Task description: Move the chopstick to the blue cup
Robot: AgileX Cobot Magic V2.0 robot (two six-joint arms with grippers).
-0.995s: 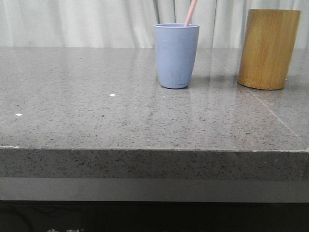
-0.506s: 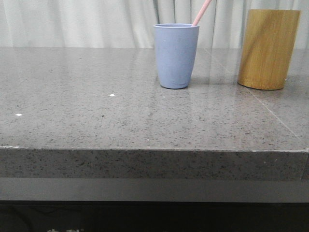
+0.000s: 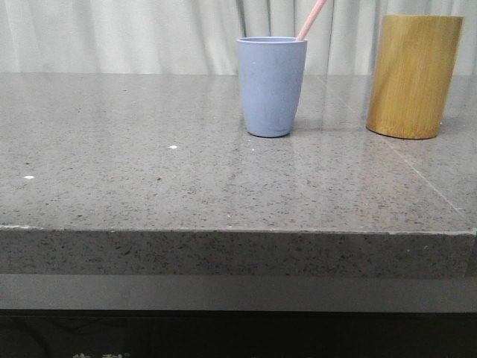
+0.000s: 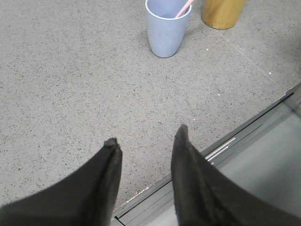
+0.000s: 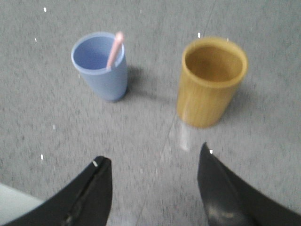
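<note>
The blue cup (image 3: 272,86) stands upright on the grey stone table, with a pale pink chopstick (image 3: 311,19) leaning out of it to the right. It also shows in the left wrist view (image 4: 167,29) and the right wrist view (image 5: 101,66), with the chopstick (image 5: 114,49) resting on its rim. My left gripper (image 4: 146,141) is open and empty, over the table's front edge, well short of the cup. My right gripper (image 5: 153,157) is open and empty, above the table short of both vessels. Neither gripper shows in the front view.
A taller yellowish-brown bamboo cylinder (image 3: 414,76) stands to the right of the cup, and looks empty in the right wrist view (image 5: 210,81). The table's front edge (image 3: 238,231) runs across the front view, with a metal rail (image 4: 225,146) below it.
The chopstick in the cup tipped from nearly upright to leaning right between the first and second earlier frame. Nothing has moved since.
</note>
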